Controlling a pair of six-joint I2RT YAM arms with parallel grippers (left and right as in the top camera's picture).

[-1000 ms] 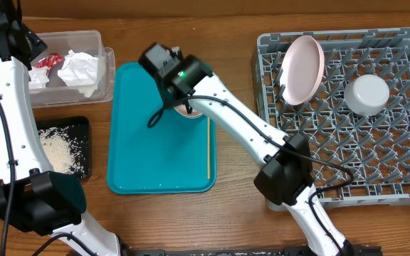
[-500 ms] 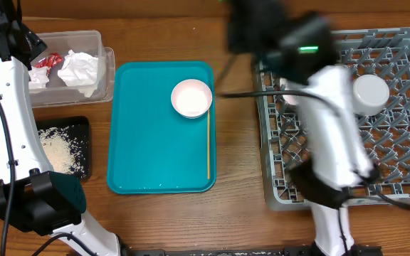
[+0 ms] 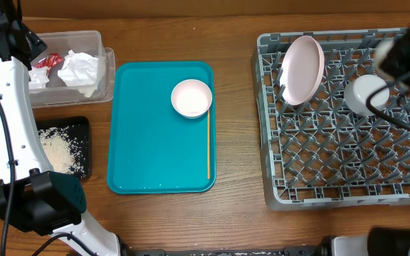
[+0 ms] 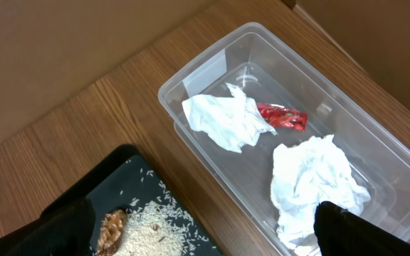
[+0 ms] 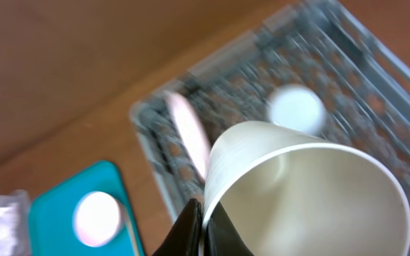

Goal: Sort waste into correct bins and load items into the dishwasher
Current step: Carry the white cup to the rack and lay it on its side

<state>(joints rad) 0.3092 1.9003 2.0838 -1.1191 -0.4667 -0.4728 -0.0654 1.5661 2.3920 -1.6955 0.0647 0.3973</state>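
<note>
Rack (image 3: pixel 347 163) on right edge of table (image 3: pixel 237 213): pink plate (image 3: pixel 302 69) upright at its far-left corner, bowl (image 3: pixel 365 94) right of it. Teal tray (image 3: pixel 155 156) mid-table, second bowl (image 3: pixel 191 97) at its far-right corner. Clear tub (image 3: pixel 107 67), far-left corner: napkins (image 4: pixel 226 122), red wrapper (image 4: pixel 282 117). Black tray (image 3: pixel 84 124) with rice (image 3: pixel 57 151) on left edge. Left gripper (image 4: pixel 205 231) wide apart above tub; right gripper (image 5: pixel 203 213) clamped on cup (image 5: pixel 297 192) rim, above rack
</note>
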